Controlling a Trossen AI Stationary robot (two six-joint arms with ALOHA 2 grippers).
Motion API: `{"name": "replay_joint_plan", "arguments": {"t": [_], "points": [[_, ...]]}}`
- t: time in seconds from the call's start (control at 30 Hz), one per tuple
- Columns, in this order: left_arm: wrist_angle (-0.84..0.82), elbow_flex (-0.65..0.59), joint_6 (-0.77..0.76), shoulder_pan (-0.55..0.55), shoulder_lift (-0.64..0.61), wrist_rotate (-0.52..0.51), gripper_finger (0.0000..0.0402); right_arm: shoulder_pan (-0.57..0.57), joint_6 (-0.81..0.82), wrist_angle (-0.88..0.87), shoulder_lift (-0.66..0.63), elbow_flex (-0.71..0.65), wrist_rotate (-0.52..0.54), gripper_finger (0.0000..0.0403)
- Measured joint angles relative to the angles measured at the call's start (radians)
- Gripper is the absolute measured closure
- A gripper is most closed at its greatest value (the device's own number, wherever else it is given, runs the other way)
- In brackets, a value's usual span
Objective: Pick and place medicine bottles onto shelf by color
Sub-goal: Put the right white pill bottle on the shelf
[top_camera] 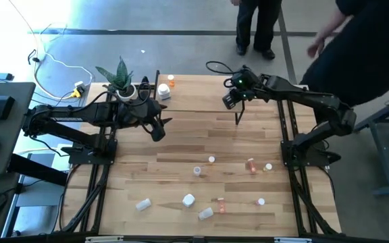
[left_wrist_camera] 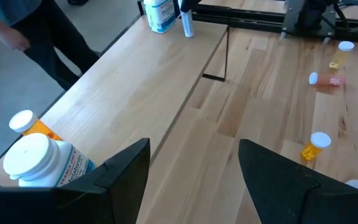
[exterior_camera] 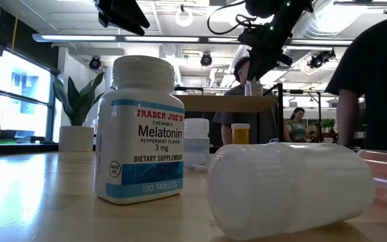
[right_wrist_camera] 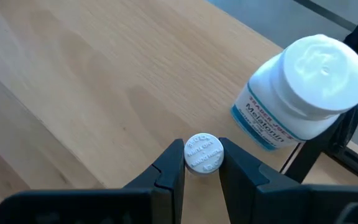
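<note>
The shelf runs along the table's far side. My right gripper is at its right end, shut on a small white-capped medicine bottle beside a large white blue-labelled bottle. That gripper hides both bottles in the high view. My left gripper is open above the shelf's left part and touches nothing. Near it a white bottle and an orange one stand upright on the shelf. Several more bottles lie or stand on the table's near half. My right gripper pinches the small bottle at its white cap between the two fingers, one on each side. The fingers come from above, pointing down. The bottle is upright, with its foot at the shelf board; whether it rests there or is just clear does not show.
A potted plant stands at the table's far left corner. A person in dark clothes leans in past the far right corner, and another stands behind the table. Close to the low camera are an upright Melatonin bottle and a lying white bottle.
</note>
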Motion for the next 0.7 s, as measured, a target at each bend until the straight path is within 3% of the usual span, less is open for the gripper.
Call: {"name": "replay_joint_plan", "arguments": {"t": [0.37,0.7], "points": [[0.0,0.0,0.008,0.0,0.0,0.001,0.0165,0.0,-0.006,-0.032,-0.001,0.0,0.0,0.033],[0.0,0.0,0.008,0.0,0.0,0.015,0.0165,0.0,0.003,-0.042,-0.001,-0.001,-0.003,0.0234]]}}
